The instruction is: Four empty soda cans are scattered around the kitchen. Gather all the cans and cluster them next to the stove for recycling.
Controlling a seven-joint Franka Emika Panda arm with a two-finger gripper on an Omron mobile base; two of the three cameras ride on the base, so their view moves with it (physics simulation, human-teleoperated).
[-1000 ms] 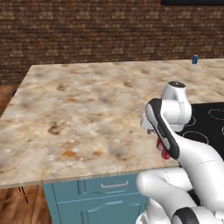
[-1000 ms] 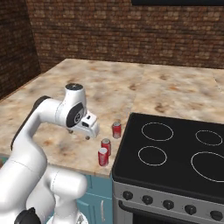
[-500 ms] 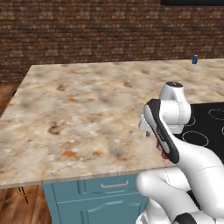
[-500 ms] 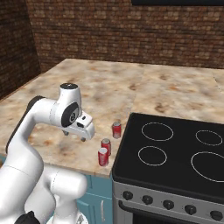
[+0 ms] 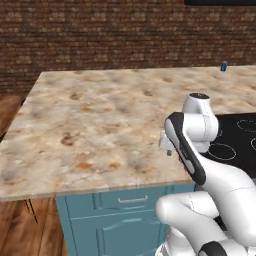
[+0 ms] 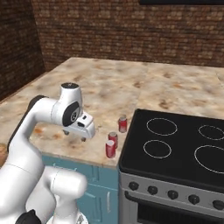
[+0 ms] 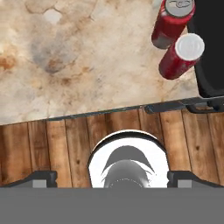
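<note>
Three red soda cans stand upright on the desk (image 6: 100,87) along the left edge of the stove (image 6: 175,148). The first red can (image 6: 123,124) stands farthest back, the second red can (image 6: 113,139) in the middle, and the third red can (image 6: 110,148) nearest the desk's front edge, close to the second. None rests on the black glass. A blue can (image 5: 224,66) stands upright at the far side of the desk, well apart from the others and beyond the stove. The gripper (image 6: 75,136) hangs above the desk near its front edge, left of the red cans, apart from them. Its jaws stand wide, released, with nothing between them. Wooden floor (image 7: 57,140) shows below the desk edge.
</note>
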